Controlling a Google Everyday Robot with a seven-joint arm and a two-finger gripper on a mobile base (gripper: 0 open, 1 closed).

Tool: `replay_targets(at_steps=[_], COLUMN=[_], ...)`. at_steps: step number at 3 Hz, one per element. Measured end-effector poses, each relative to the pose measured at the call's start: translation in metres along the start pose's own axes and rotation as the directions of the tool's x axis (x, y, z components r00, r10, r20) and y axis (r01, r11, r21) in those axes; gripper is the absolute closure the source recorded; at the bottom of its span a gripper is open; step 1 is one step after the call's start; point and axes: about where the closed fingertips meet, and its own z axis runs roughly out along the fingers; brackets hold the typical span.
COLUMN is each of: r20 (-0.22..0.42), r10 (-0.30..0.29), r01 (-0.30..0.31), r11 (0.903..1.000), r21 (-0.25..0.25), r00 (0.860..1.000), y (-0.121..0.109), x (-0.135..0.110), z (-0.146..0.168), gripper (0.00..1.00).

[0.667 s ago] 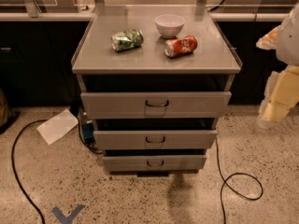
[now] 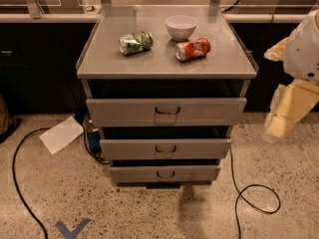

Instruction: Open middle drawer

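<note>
A grey metal cabinet (image 2: 99,66) stands in the middle of the camera view with three stacked drawers. The middle drawer (image 2: 199,148) has a flat grey front and a small dark wire handle (image 2: 165,149). A dark gap shows above its front panel. The top drawer (image 2: 209,111) is above it and the bottom drawer (image 2: 194,174) below it. My gripper (image 2: 280,117), pale yellow below a white arm, hangs at the right edge of the view. It is level with the top drawer, well to the right of the cabinet, and touches nothing.
On the cabinet top lie a crushed green can (image 2: 135,42), a white bowl (image 2: 181,27) and a red can (image 2: 193,49). A sheet of paper (image 2: 61,134) and black cables (image 2: 249,193) lie on the speckled floor. Dark counters run behind.
</note>
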Motion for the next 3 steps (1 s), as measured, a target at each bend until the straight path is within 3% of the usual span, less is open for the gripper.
replay_targets(at_steps=[1, 3], r20=[0.070, 0.192], r10=[0.027, 0.164], r01=[-0.026, -0.157], r11=[0.9996, 0.9862], r21=[-0.015, -0.053], r00=[0.997, 0.967], y=[0.012, 0.029], x=[-0.004, 0.010], z=[0.041, 0.162], gripper=[0.00, 0.00])
